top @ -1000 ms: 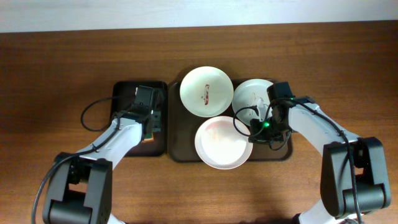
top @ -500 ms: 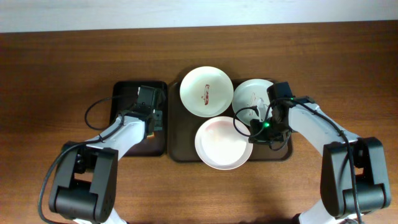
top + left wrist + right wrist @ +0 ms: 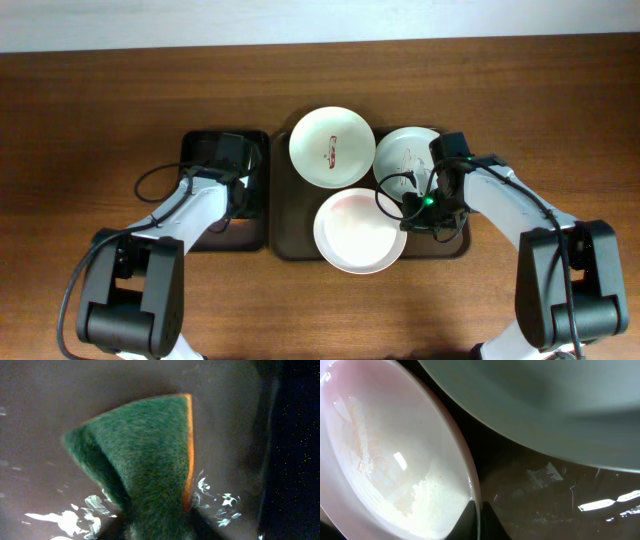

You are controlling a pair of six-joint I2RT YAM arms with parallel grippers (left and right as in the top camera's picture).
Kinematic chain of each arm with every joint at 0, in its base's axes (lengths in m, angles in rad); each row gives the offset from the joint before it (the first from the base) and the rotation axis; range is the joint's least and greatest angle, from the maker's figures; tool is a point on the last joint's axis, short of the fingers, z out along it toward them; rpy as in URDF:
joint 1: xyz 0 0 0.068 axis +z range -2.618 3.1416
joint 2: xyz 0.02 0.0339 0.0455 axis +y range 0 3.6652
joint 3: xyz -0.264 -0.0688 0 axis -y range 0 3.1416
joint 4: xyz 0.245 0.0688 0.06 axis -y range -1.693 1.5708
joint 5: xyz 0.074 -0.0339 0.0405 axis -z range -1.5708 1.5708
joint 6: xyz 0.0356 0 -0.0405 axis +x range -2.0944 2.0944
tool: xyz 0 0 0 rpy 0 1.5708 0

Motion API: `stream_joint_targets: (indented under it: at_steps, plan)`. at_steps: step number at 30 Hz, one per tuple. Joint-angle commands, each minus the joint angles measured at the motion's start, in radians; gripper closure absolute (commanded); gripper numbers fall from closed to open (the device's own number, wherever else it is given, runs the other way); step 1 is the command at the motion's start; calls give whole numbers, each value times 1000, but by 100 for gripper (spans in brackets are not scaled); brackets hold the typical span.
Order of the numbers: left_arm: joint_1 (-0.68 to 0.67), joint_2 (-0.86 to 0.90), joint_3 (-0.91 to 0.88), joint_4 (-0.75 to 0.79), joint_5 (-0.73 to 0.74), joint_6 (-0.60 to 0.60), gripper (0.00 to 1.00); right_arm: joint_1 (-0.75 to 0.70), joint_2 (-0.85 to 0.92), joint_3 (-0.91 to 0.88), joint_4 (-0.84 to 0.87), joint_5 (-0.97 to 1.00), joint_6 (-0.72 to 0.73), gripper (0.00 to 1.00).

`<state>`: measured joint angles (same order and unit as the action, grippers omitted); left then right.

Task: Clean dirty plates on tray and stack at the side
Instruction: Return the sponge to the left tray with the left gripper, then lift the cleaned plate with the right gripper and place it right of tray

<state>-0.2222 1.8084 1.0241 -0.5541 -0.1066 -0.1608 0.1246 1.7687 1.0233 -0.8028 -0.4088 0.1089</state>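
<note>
We log left gripper (image 3: pixel 230 165) shifted toward 6 o'clock over black tray (image 3: pixel 196 143), clamped on green sponge (image 3: pixel 145 460). Right gripper (image 3: pixel 479 517) unmoved, pinching rim of front white plate (image 3: pixel 358 228), 6 o'clock on brown tray (image 3: pixel 285 248). Scrubbing likely next.

Nearly the whole overhead view is filled by a wooden table (image 3: pixel 90 90), finished in a warm reddish brown, with its grain run from side to side. Beyond its far edge a pale strip (image 3: pixel 320 20), off-white and featureless, is seen; whether it is wall or floor cannot be told. The wood is lit evenly, and only soft shadows are cast on it.
</note>
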Motion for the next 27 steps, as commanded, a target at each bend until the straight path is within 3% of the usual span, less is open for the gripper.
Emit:
stream_joint_targets:
  at_steps: [1,5,6,7,8,11,16,18,22,27]
  plan:
    - [3,14,-11,-27,51,6,100,7,5,-8,-1,-2,5,96]
    - [3,14,-11,-43,-12,6,100,7,3,-8,-1,-3,-1,96]
    - [3,14,-11,-50,-26,6,93,7,-3,-8,-1,-3,-14,96]
    - [3,14,-9,-57,-30,6,73,7,-12,-8,-2,-8,-24,96]
    - [3,14,-9,-63,-29,6,60,7,-31,-6,-4,-6,-26,96]
    - [3,14,-9,-75,-16,5,44,7,-105,12,-16,-5,-31,96]
    - [3,14,-9,-76,-1,5,37,7,-213,37,-25,10,-31,96]
    - [3,14,-9,-75,10,5,25,13,-253,37,-31,61,-31,96]
    - [3,14,-9,-74,13,5,25,65,-320,37,-35,240,-29,96]
    - [3,14,-9,-68,13,5,25,215,-392,45,-28,602,-2,96]
